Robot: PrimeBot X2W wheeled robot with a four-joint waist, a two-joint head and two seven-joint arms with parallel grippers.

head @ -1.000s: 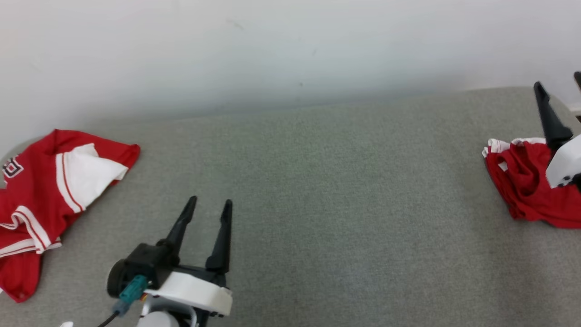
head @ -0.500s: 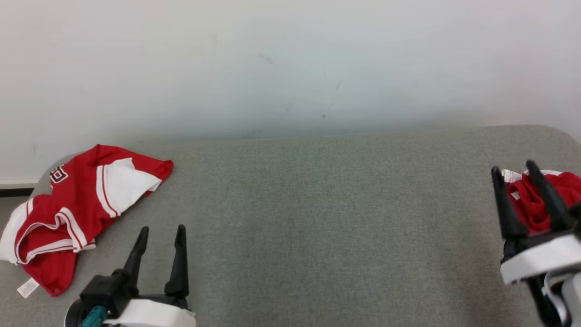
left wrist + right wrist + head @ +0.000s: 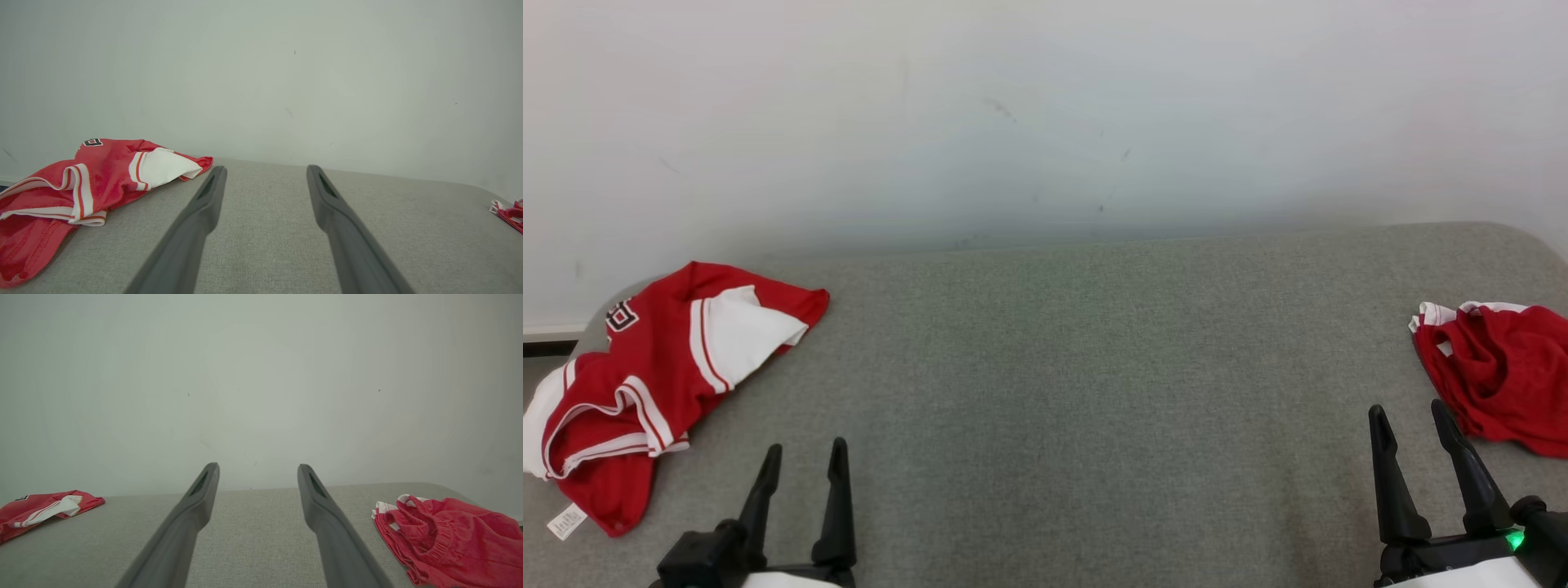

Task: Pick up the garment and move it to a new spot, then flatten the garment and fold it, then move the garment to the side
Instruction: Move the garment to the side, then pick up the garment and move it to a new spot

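Cloth lies at both ends of the grey padded surface (image 3: 1078, 392) in the head view. A red and white jersey (image 3: 645, 376) is crumpled at the far left edge, with a small white label (image 3: 566, 521) at its near corner. A pair of red shorts (image 3: 1499, 367) is bunched at the far right edge. The left gripper (image 3: 805, 445) stands at the lower left, near the jersey but not touching it, with its fingers spread and nothing between them. The right gripper (image 3: 1407, 407) stands at the lower right, just beside the shorts and apart from them, also spread and empty.

In the left wrist view, the two fingers are wide apart above the bare surface. The jersey (image 3: 102, 171) lies to their left and the shorts (image 3: 508, 214) are at the far right edge.

In the right wrist view, the fingers are again parted and hold nothing. The shorts (image 3: 453, 535) lie to their right, and the jersey (image 3: 41, 508) is far to the left, below the pale wall (image 3: 261, 375).
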